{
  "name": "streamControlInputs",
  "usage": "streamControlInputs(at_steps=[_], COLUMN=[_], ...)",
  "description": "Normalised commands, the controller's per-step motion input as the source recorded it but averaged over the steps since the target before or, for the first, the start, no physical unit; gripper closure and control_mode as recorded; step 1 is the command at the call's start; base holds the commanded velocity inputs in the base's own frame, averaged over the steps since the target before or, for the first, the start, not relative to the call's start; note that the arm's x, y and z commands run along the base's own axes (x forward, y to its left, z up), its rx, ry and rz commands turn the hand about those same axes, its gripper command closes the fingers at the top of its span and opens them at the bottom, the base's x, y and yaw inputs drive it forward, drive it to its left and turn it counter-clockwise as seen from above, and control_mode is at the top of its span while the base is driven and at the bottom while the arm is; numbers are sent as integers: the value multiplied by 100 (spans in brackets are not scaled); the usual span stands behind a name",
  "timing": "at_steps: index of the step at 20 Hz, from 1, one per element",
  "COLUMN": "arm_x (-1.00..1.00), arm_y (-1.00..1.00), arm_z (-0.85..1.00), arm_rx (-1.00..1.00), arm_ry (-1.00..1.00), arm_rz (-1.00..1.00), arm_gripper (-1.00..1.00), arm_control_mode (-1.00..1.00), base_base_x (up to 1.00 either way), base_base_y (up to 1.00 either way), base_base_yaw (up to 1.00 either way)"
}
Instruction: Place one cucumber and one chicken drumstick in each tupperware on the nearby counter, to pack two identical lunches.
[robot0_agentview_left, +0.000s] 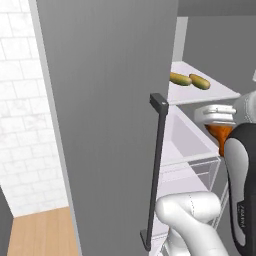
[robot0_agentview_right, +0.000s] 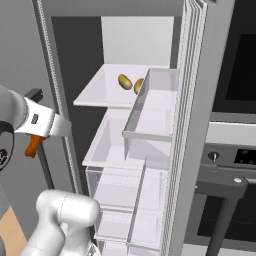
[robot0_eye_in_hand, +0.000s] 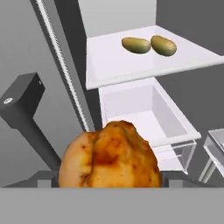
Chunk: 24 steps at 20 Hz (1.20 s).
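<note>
My gripper is shut on a chicken drumstick, an orange-brown lump that covers the fingertips in the hand view. The same drumstick hangs under the white hand in front of the open fridge, and its thin end shows low at the left. Two yellow-green potatoes lie side by side on the white fridge shelf, ahead of and above the gripper. They also show in the base views. The tupperware and the counter are out of view.
The grey fridge door with its dark vertical handle stands open close on the left. A clear drawer sits under the shelf. The door bins and an oven are on the right.
</note>
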Motion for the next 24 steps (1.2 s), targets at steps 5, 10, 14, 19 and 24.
streamControlInputs(at_steps=[5, 10, 14, 19, 24], arm_x=[-28, -23, 0, 0, 0], arm_y=[1, 4, 0, 0, 0], arm_z=[-3, -6, 0, 0, 0], arm_rx=[-7, -6, 0, 0, 0], arm_ry=[0, 0, 0, 0, 0], arm_rz=[0, 0, 0, 0, 0], arm_gripper=[100, 100, 100, 100, 100], arm_control_mode=[-100, 100, 100, 100, 100], base_base_x=[0, -60, -100, -100, -90], base_base_y=[0, 12, 33, 0, -46], base_base_yaw=[0, 0, 1, 0, -2])
